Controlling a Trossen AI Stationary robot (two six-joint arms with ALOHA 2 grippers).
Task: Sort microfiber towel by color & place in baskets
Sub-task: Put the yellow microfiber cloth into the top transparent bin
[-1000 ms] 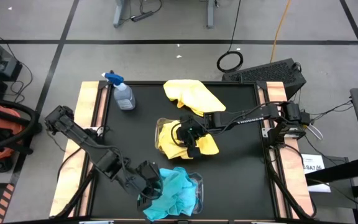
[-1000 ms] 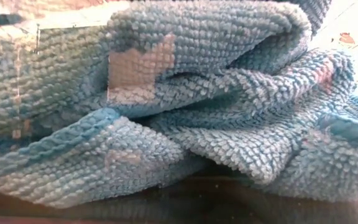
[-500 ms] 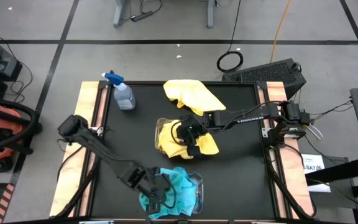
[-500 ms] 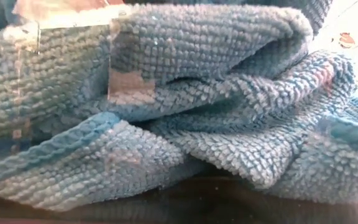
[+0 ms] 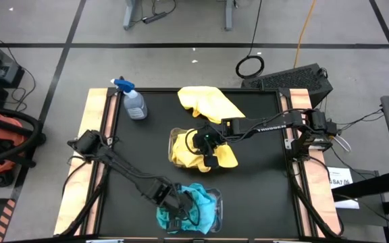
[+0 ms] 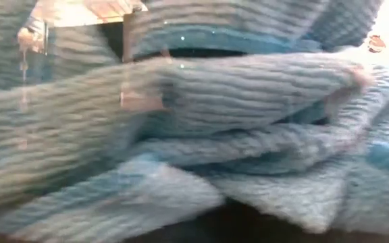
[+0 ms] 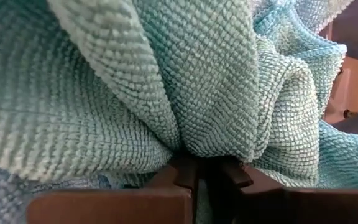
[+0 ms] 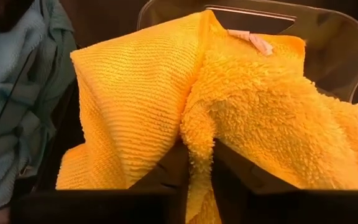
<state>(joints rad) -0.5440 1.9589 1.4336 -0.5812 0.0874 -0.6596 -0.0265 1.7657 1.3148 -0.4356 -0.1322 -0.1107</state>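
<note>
L gripper [image 5: 174, 217] pinched shut on teal towel [image 5: 198, 206] in near bin [image 5: 215, 196]; R gripper [image 8: 199, 163] nips yellow towel [image 8: 166, 106] at mid bin [image 8: 328, 43]. I worry folds snag, drag cloth out w/ lift.

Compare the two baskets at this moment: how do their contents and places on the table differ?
The near basket, at the table's front edge, holds teal towels; the middle basket, at the table's centre, holds yellow towels. The left gripper is shut on a teal towel at the near basket; the right gripper pinches a yellow towel at the middle basket. Both baskets are clear plastic and heaped above their rims.
</note>
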